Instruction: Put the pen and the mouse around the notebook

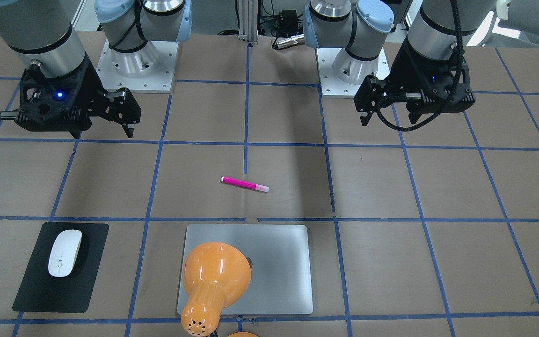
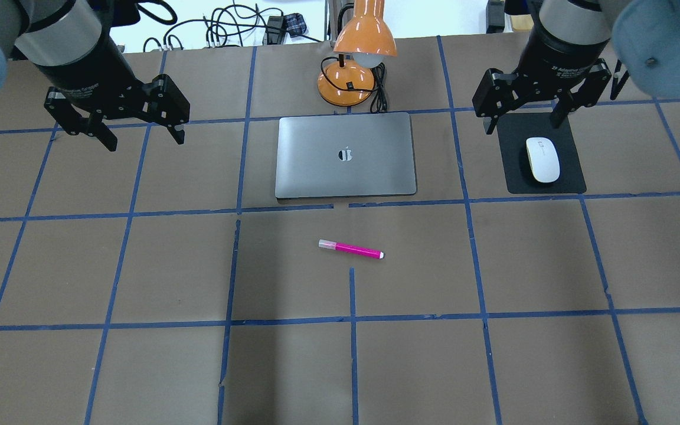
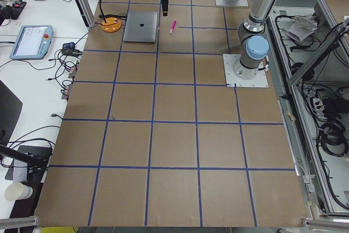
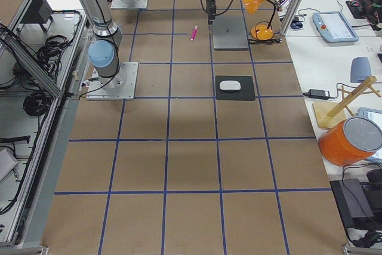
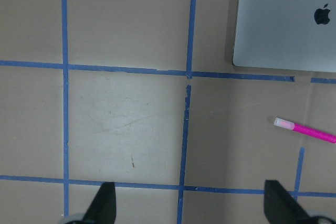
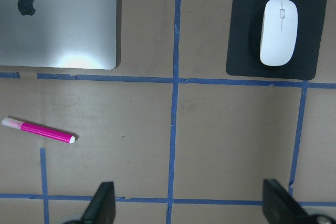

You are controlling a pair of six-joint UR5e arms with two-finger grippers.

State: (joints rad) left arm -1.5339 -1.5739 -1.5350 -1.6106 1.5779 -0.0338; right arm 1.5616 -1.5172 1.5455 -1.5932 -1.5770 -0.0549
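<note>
The magenta pen [image 2: 350, 249] lies flat on the brown table, on the robot's side of the closed silver notebook [image 2: 346, 171]. To the notebook's right, the white mouse [image 2: 542, 159] rests on a black pad [image 2: 514, 177]. My left gripper [image 2: 145, 141] hangs open and holds nothing, above the table left of the notebook. My right gripper [image 2: 522, 127] is also open and holds nothing, above the table on the robot's side of the pad. The left wrist view shows the pen [image 5: 304, 129] and the notebook's corner [image 5: 283, 24]. In the right wrist view are the mouse [image 6: 279, 32], pen [image 6: 39, 130] and notebook [image 6: 58, 24].
An orange desk lamp [image 2: 358, 65] stands just beyond the notebook's far edge, its shade over that edge and its cord trailing back. Blue tape lines grid the table. Cables and devices lie on a side bench past the table's far edge.
</note>
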